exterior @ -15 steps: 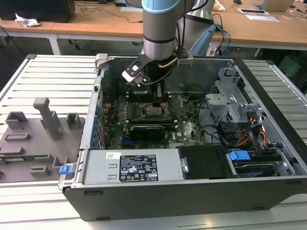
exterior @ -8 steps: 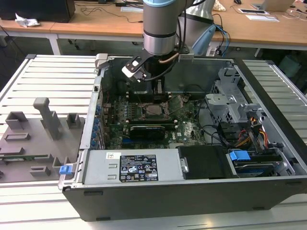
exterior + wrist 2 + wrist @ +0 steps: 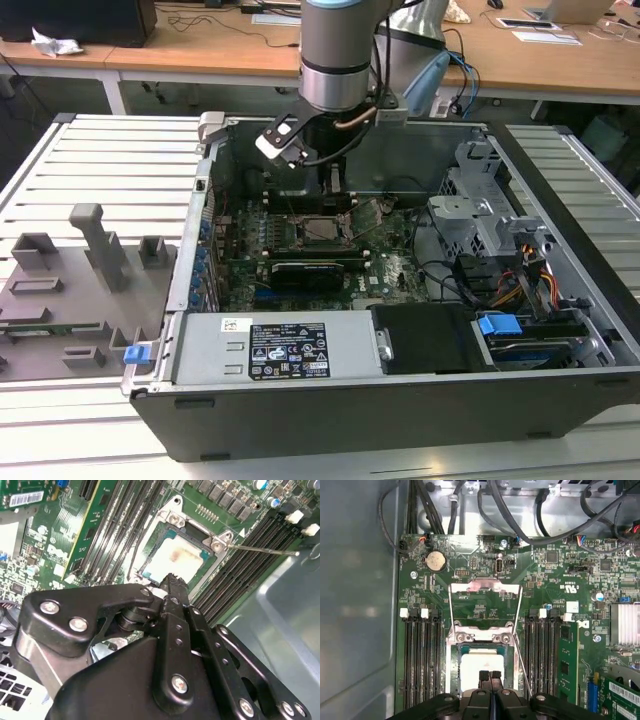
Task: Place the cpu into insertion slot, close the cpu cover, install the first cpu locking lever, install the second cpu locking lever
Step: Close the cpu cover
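The cpu (image 3: 479, 661) sits in the insertion slot (image 3: 453, 662), the gripper (image 3: 489, 676) just above it, fingers (image 3: 483, 678) together and empty. The cpu cover (image 3: 485, 586) stands open beside the slot; closing it looks the step in hand, needing a downward push.

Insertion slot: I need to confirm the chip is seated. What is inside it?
The cpu lies inside the insertion slot, pale metal top facing up. The gripper, jaws shut, hangs over one edge of it, so that edge and anything beneath the chip are hidden.
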`<state>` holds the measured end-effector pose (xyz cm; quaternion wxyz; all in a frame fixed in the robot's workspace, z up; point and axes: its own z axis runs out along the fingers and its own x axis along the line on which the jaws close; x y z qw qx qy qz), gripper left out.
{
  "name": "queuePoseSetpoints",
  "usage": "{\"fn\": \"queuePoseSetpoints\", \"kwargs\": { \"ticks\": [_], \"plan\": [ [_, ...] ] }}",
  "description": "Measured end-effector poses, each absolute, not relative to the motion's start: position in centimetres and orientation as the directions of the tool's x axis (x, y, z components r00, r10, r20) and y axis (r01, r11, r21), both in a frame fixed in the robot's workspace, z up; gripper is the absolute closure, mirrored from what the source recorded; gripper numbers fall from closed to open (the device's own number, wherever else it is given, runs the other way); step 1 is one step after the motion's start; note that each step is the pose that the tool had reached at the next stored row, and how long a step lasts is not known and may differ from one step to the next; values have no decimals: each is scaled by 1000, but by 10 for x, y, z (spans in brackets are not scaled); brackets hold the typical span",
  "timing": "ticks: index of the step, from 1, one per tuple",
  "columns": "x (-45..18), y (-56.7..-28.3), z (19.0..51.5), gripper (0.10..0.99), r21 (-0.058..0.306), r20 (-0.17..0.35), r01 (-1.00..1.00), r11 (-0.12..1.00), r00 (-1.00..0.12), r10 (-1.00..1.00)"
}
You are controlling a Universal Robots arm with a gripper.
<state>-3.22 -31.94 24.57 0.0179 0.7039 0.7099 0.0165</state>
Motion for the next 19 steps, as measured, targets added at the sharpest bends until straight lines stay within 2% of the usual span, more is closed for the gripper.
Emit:
{"fn": "queuePoseSetpoints", "kwargs": {
  "ticks": [7,19],
  "plan": [
    [-28,-320,258,976,48,-2,999,9,-9,1000],
    [6,-319,258,976,36,-2,999,9,-9,1000]
  ]
}}
